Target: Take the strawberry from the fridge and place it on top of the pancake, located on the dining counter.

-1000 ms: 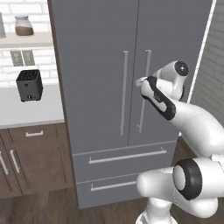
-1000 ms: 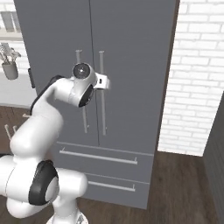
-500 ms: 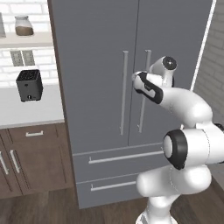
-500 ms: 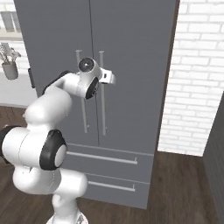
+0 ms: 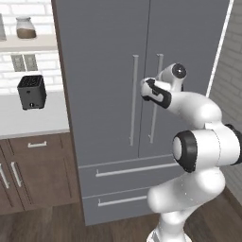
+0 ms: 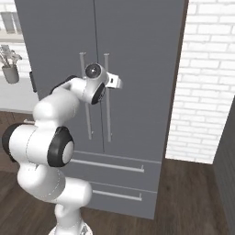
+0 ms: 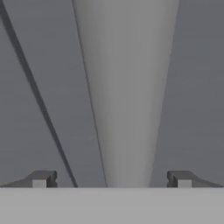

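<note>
Hand view looks straight along a pale grey vertical bar handle (image 7: 129, 96) that runs between the two dark finger tips (image 7: 41, 178) — the white arm's two-finger gripper (image 7: 111, 180) stands spread wide, clamped on nothing. That bar is the right-door handle (image 5: 153, 99) of the tall plain grey double-door fridge (image 5: 108, 56), both doors shut, so the strawberry is hidden inside. I'd centre the bar before closing, then pull outward in an arc. A white brick wall (image 6: 206, 82) set back beside the fridge leaves room for that door's swing.
</note>
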